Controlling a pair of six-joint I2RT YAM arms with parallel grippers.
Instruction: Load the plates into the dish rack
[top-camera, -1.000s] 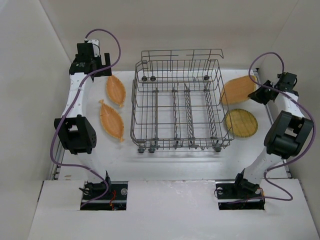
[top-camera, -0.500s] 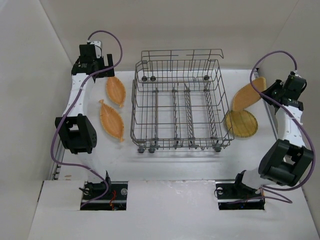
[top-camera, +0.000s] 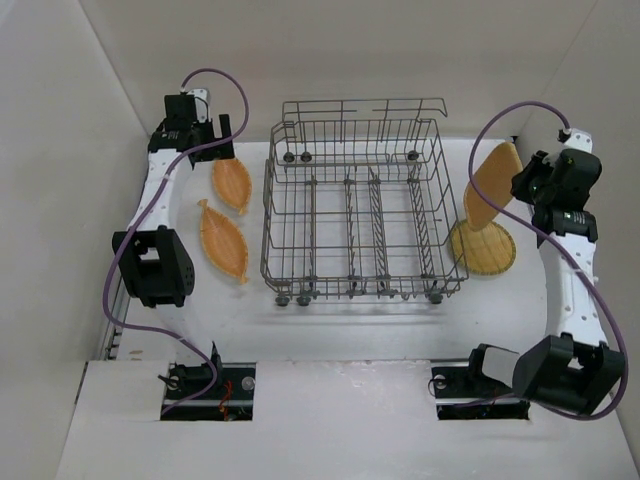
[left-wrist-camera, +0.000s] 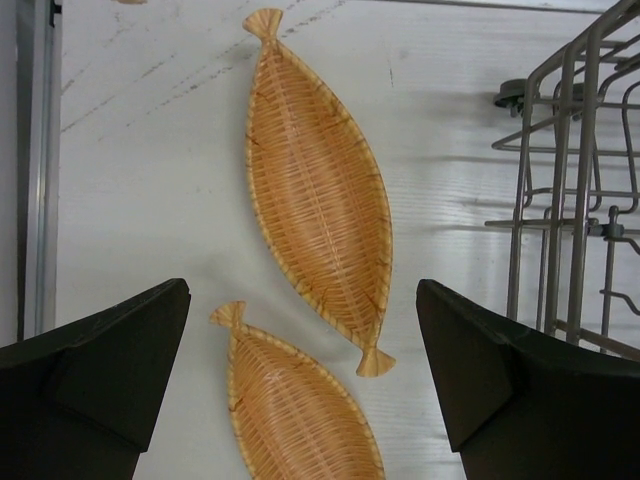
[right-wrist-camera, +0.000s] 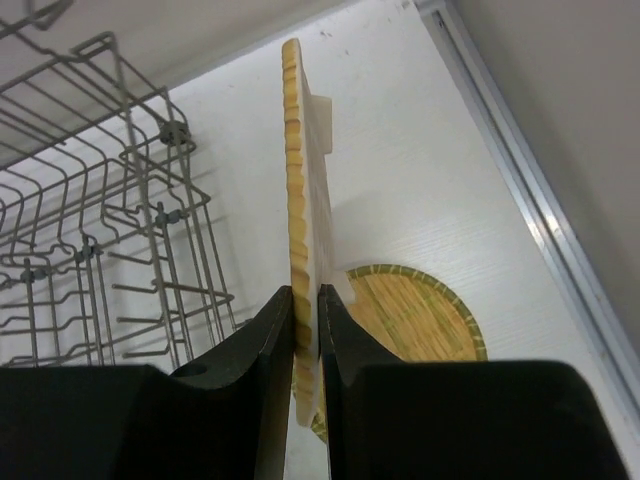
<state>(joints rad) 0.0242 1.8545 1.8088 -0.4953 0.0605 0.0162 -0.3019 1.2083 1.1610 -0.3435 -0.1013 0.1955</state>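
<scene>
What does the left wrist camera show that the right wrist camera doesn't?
Only the left wrist view: one whole leaf-shaped plate and part of a second leaf-shaped plate, flat under the open left gripper. Only the right wrist view: the right gripper shut on the held plate, seen edge-on, with a round plate lying flat below. Both: the dish rack and the white table.

My right gripper (right-wrist-camera: 306, 320), clamped on an upright oblong plate (right-wrist-camera: 300, 200), hangs just right of the dish rack (top-camera: 355, 215). The rack's tall wire side wall stands between that plate and the tines, but its top is open. Below, a flat round plate (top-camera: 483, 247) lies on the worktop (top-camera: 340, 320). My left gripper (left-wrist-camera: 302, 290), jaws spread, hangs over a leaf-shaped woven plate (left-wrist-camera: 318, 190) and a second leaf-shaped plate (left-wrist-camera: 290, 410). A bare strip separates them from the rack's left wall.
</scene>
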